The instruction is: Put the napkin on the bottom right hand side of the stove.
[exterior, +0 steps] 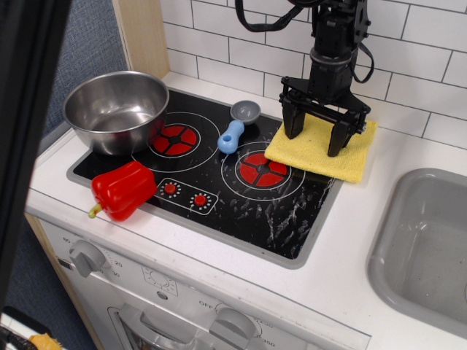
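Observation:
The yellow napkin (321,152) lies folded at the stove's far right corner, partly on the black cooktop and partly on the white counter. The stove (211,182) is glossy black with two red burners and two small red knobs. My gripper (315,134) points straight down on the napkin. Its two black fingers (291,121) are spread wide apart, tips touching or just above the cloth near its left and right parts. The stove's near right corner (292,226) is bare black glass.
A steel bowl (117,109) sits at the stove's far left. A red pepper (122,191) lies at the near left. A blue scoop (236,125) lies between the burners. A grey sink basin (427,248) is to the right. A dark blurred shape covers the left edge.

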Available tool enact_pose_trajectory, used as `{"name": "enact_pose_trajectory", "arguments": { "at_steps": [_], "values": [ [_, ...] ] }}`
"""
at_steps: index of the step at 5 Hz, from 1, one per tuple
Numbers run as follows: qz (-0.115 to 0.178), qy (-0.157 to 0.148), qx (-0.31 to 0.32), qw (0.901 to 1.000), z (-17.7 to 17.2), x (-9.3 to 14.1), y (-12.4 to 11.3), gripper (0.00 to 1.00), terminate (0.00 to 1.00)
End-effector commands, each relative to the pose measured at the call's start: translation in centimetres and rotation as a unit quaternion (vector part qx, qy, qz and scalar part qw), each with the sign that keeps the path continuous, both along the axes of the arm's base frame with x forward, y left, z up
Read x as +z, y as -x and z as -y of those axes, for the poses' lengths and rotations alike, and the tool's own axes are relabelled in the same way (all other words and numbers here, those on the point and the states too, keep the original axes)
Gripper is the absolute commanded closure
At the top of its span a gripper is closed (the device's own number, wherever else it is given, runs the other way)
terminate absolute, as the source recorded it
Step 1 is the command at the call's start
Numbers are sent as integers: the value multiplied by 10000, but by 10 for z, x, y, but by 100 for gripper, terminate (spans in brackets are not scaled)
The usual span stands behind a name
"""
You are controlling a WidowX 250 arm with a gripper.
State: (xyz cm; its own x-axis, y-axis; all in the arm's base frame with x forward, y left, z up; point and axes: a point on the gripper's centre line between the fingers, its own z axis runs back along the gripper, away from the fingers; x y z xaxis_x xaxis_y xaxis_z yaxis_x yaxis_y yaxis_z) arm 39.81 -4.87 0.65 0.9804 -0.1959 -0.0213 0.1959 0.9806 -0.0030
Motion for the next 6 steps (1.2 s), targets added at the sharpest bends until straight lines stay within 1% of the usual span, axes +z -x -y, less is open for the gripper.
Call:
{"name": "enact_pose_trajectory", "arguments": {
  "at_steps": [1,3,4,5,6],
  "values": [
    [-317,-56,-849,9959,24,3,75,0,0],
    [-395,-52,-792,9961,8,12,133,0,0],
    [-442,-66,-872,9952,9,11,146,0,0],
    [-259,-77,-918,9954,11,15,144,0,0],
    [766,-177,-933,9925,21,53,132,0,0]
  ]
}}
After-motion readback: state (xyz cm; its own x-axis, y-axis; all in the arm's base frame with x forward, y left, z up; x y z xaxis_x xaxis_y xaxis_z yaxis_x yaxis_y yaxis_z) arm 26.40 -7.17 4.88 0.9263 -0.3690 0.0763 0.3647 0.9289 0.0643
